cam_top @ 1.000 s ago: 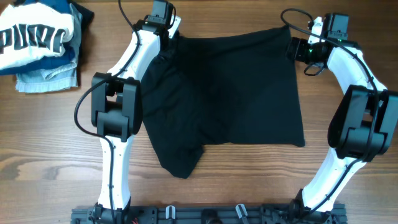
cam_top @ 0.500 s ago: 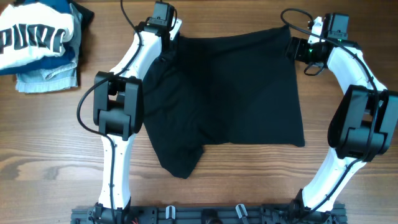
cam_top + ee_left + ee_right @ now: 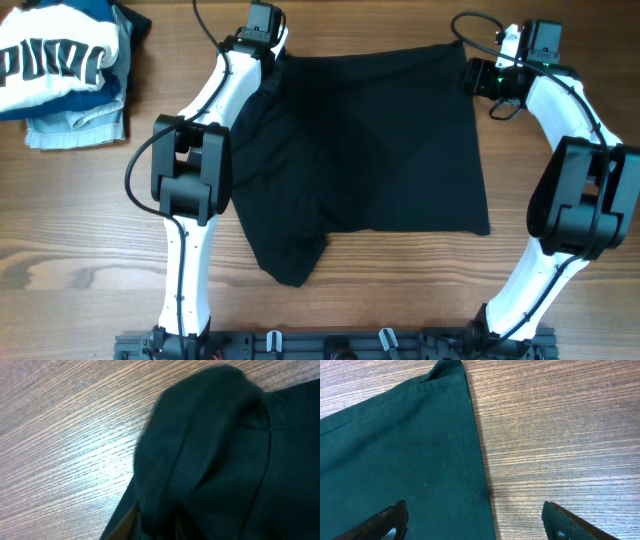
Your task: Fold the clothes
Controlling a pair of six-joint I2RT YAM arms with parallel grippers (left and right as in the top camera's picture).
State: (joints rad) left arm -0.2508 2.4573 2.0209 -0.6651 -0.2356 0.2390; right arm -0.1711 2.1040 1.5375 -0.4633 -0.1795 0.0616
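Since the pile at the upper left, a white top with dark letters (image 3: 55, 55) on a light blue garment (image 3: 75, 128), sits well apart from the action, I'm ignoring it. The black clothes (image 3: 380, 140) lie spread across the middle of the wooden table (image 3: 80, 230), with one lobe sagging toward the bottom of the frame.

Left side first. My worry is that the left gripper (image 3: 270, 50) only has a loose fold, so the corner would slip out on the lift. Its wrist view is just a bunched hump of fabric, and I honestly can't tell if the fingers are together on it. The left arm (image 3: 190, 170) reaches up from the bottom rail, elbow kinked outward, wrist at the cloth's upper left corner.

Right side: the right gripper (image 3: 475, 522) has its jaws wide apart, one finger over cloth and one over bare wood. If it closes too high it'll skate over the hem, and one side pulling alone would drag everything crooked. The right arm (image 3: 580, 190) mirrors the other, wrist at the upper right corner.
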